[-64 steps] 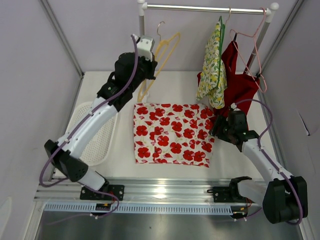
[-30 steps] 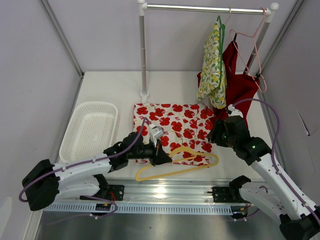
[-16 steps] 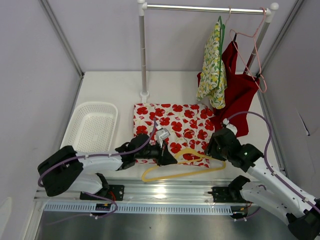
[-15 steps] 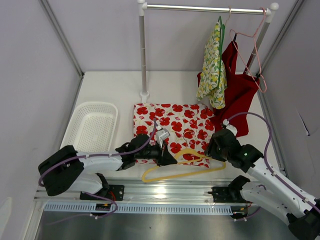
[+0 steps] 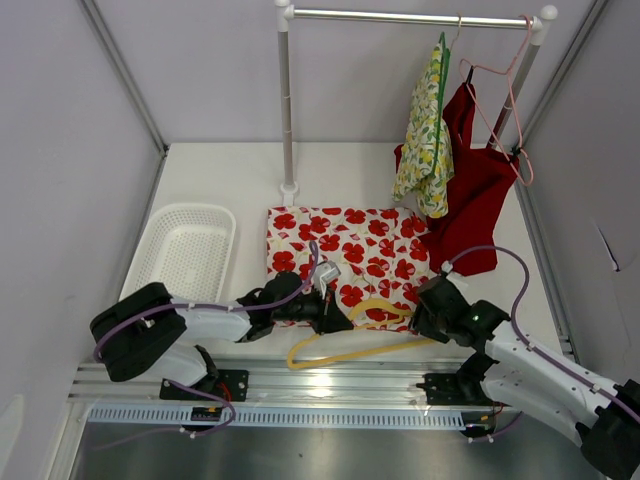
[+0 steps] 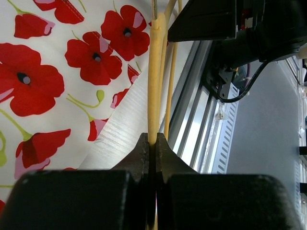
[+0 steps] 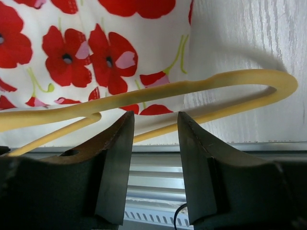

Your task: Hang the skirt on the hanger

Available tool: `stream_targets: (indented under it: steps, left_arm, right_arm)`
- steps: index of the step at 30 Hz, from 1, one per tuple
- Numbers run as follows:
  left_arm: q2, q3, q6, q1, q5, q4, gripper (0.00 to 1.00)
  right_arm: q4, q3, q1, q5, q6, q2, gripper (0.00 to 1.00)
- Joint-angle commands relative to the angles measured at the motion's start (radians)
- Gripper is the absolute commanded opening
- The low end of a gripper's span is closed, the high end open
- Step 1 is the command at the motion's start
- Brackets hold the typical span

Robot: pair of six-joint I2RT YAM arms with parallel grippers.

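table (image 5: 330, 170): white, walled on three sides; white basket (image 5: 150, 250) at left, clothes rail (image 5: 400, 16) at back holding a yellow-flowered garment (image 5: 425, 140) and a red one (image 5: 480, 190).
skirt (image 5: 345, 255): poppy print, spread flat mid-table.
hanger (image 5: 352, 353): yellow, lying across the skirt's near edge, rounded right end on bare table.
left gripper (image 5: 335, 312): fingers pinched tight on the hanger's bar.
right gripper (image 5: 425, 305): fingers spread apart, low over the hanger's right end, its bars showing in the gap.

No readable text, label, brand, number or sign showed in any view; the fabrics carried only flower prints.
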Motion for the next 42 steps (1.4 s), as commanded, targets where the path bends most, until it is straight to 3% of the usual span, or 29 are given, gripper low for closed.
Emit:
stream_targets:
  steps: [1,5,17,18,20,24,33,42]
  left_arm:
    - [0.030,-0.003,0.013,0.002,-0.013,0.000,0.00]
    - [0.030,-0.008,0.016,0.006,-0.013,-0.004,0.00]
    - [0.021,-0.022,0.019,0.009,-0.007,-0.004,0.00]
    - [0.021,-0.025,0.019,0.009,-0.004,-0.004,0.00]
    - [0.022,-0.023,0.021,0.009,-0.004,-0.003,0.00]
    - [0.034,-0.025,0.024,0.011,0.009,0.005,0.00]
    - [0.065,-0.014,0.039,0.017,0.004,0.007,0.00]
    - [0.100,0.002,0.047,0.040,-0.042,-0.007,0.00]
  right_arm:
    - [0.060,-0.031,0.008,0.023,0.044,0.010,0.48]
    - [0.085,-0.060,0.008,0.035,0.050,0.024,0.55]
    - [0.168,-0.059,0.011,0.048,0.039,0.118,0.56]
    - [0.169,-0.057,0.011,0.048,0.031,0.122,0.55]
    - [0.169,-0.051,0.011,0.060,0.028,0.138,0.43]
    - [0.171,-0.045,0.011,0.065,0.021,0.155,0.37]
    - [0.061,0.066,-0.035,0.089,-0.041,0.142,0.11]
    - [0.015,0.107,-0.095,0.045,-0.065,0.132,0.10]
